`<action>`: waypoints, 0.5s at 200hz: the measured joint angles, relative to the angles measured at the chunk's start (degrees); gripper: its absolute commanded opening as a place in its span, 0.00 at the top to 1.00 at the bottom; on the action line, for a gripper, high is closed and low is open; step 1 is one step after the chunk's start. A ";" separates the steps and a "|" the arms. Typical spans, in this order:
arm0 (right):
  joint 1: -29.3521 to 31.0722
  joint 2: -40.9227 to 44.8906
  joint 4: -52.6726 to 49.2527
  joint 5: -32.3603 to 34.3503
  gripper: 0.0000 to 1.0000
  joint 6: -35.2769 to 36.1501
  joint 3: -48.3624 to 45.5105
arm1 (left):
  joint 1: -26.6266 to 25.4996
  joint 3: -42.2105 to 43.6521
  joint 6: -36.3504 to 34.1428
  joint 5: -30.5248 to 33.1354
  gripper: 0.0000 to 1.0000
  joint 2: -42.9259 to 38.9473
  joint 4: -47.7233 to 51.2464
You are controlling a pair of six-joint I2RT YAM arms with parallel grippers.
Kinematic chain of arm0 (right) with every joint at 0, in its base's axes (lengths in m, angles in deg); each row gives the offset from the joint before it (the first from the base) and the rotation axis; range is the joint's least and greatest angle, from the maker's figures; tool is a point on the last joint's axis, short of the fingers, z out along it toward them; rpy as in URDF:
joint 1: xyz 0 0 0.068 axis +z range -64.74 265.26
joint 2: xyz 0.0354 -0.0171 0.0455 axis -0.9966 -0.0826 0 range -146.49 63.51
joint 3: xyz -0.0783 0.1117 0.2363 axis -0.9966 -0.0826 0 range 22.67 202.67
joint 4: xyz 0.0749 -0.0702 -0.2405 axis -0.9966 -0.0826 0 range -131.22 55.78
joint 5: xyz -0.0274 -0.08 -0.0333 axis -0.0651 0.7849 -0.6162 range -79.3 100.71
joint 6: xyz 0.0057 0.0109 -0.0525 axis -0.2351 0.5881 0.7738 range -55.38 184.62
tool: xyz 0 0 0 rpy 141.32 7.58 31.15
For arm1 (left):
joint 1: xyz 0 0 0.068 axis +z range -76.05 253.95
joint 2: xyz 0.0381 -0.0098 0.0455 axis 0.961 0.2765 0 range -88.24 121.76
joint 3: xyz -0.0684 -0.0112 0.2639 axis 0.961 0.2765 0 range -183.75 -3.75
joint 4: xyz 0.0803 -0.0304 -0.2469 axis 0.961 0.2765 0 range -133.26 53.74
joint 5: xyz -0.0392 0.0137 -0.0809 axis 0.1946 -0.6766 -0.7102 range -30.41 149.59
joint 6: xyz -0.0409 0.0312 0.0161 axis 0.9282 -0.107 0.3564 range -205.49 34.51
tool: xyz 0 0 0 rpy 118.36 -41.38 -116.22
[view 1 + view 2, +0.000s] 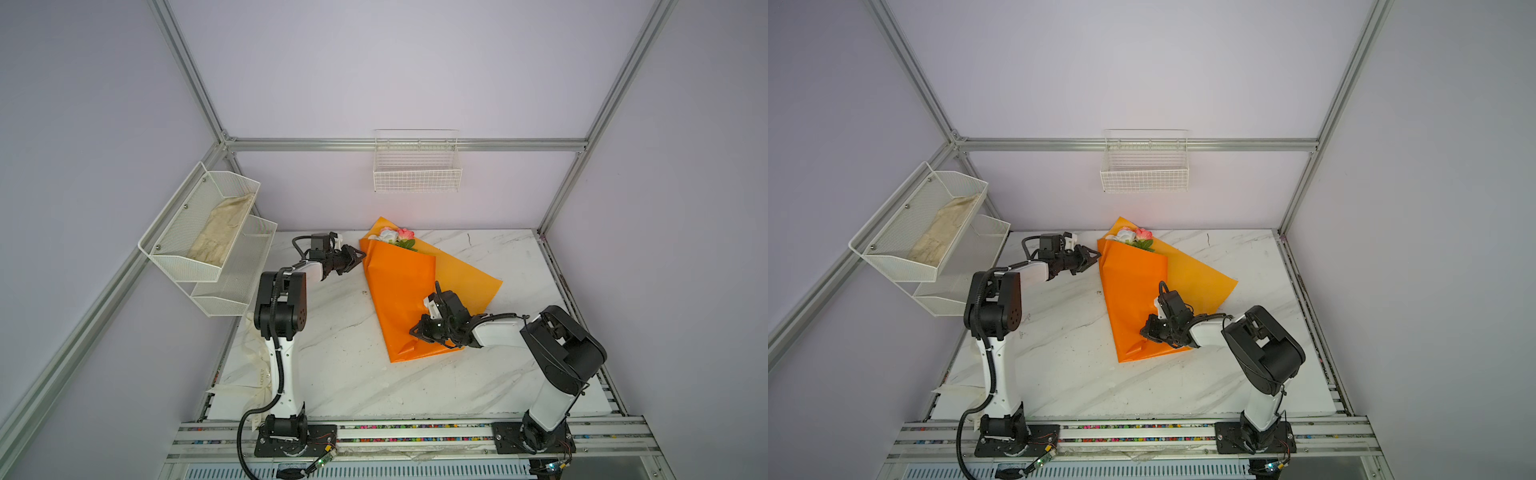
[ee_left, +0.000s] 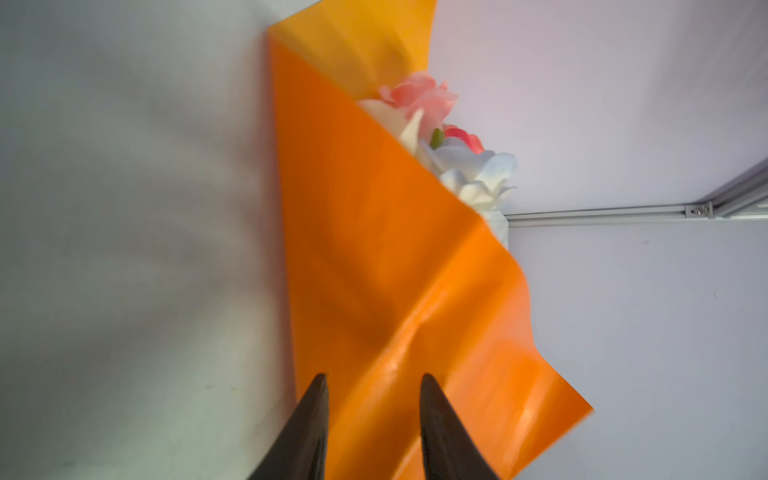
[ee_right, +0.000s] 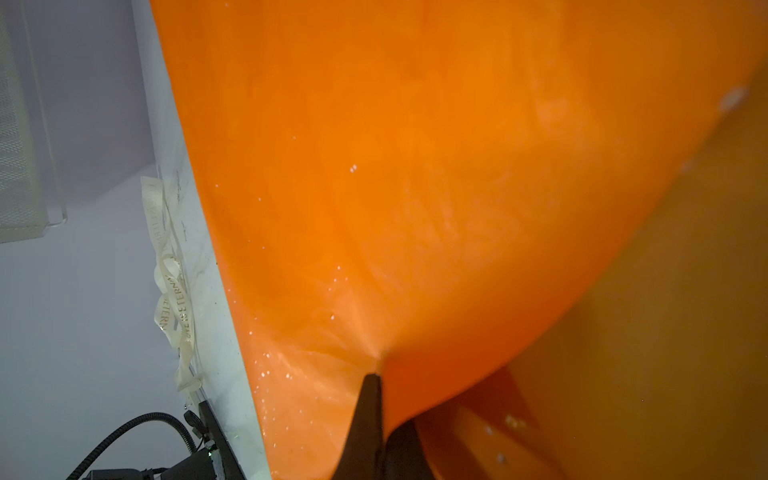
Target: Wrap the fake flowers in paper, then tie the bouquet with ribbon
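Observation:
The bouquet of fake flowers lies on the marble table, its pink and white rose heads point(image 1: 397, 237) point(image 1: 1133, 236) point(image 2: 440, 137) peeking out at the far end. Orange wrapping paper point(image 1: 395, 291) point(image 1: 1129, 299) point(image 2: 365, 232) point(image 3: 415, 166) is folded over the stems, which are hidden. My left gripper point(image 1: 360, 255) point(image 1: 1098, 255) point(image 2: 374, 376) is open at the paper's far left edge, with paper showing between its tips. My right gripper point(image 1: 412, 331) point(image 1: 1143, 330) point(image 3: 376, 374) is shut on the folded flap near the paper's lower end, lifting it slightly.
A cream printed ribbon point(image 1: 259, 374) point(image 3: 172, 291) hangs over the table's left edge behind the left arm. A beige cloth point(image 1: 222, 237) lies in the white mesh shelf point(image 1: 199, 266) on the left wall. A wire basket point(image 1: 417, 166) hangs on the back wall.

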 measured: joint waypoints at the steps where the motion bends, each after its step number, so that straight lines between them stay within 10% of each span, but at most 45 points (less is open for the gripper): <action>1: 0.00 0.00 0.00 0.00 0.99 -0.02 0.00 | 0.00 0.00 0.00 -0.15 0.69 -0.13 -0.11; 100: -0.17 -0.07 -0.20 0.00 0.99 -0.02 0.07 | -1.31 -0.61 1.62 -6.88 0.72 3.45 -5.53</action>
